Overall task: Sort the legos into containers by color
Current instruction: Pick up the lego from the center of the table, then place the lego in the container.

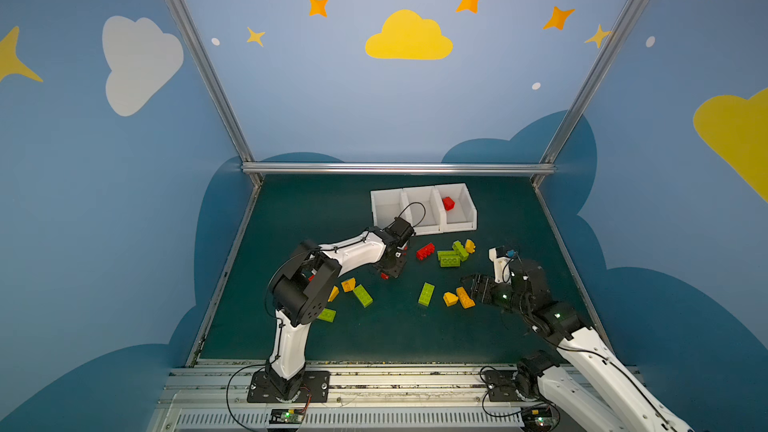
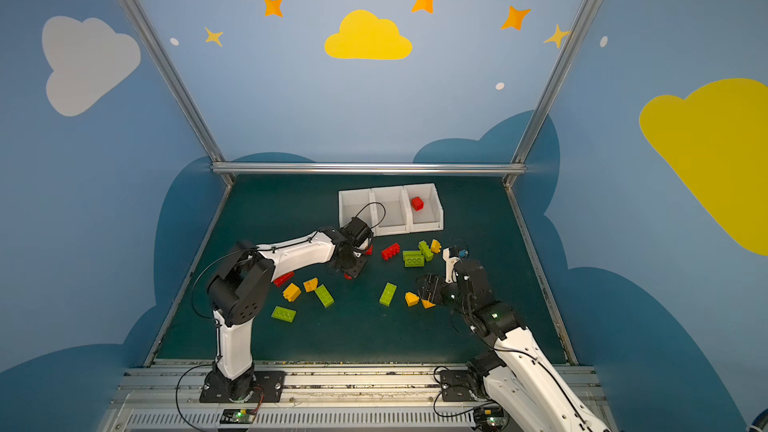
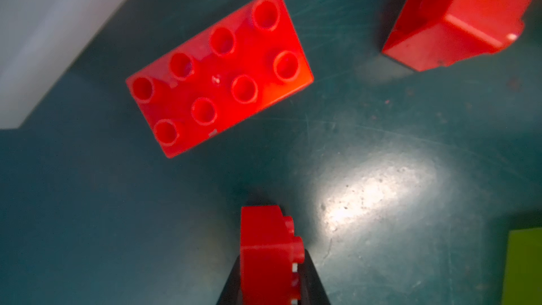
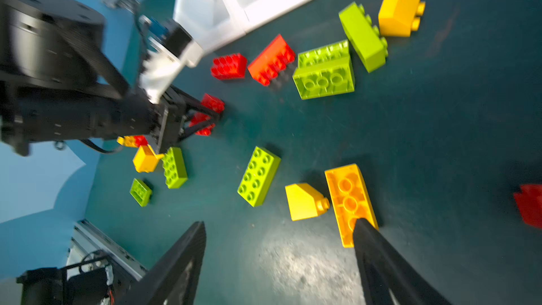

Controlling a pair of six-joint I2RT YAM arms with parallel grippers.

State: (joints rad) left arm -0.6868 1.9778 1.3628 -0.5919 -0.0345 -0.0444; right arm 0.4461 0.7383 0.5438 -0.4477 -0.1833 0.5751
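Left claw (image 3: 271, 271): clenched on a small red brick (image 3: 264, 242), pinched edgewise between the two fingers, studs to one side. Whether this brick is clear of the green mat (image 1: 374, 334) cannot be told. In both top views the claw points down, in front of the white bins (image 1: 424, 224).

Right claw (image 4: 280, 222): jaws wide apart, grasping nothing, low over the mat. In the right wrist view one finger overlaps the end of a long orange brick (image 4: 347, 198); contact cannot be confirmed. A yellow sloped brick (image 4: 305, 202) lies just beside the orange one, and a green eight-stud brick (image 4: 258, 176) lies near.

Bins: three compartments in a row at the far side. A red cube (image 1: 448, 203) sits in the right-end compartment.

Loose on the mat near the left claw: a red eight-stud brick (image 3: 220, 71), studs up.
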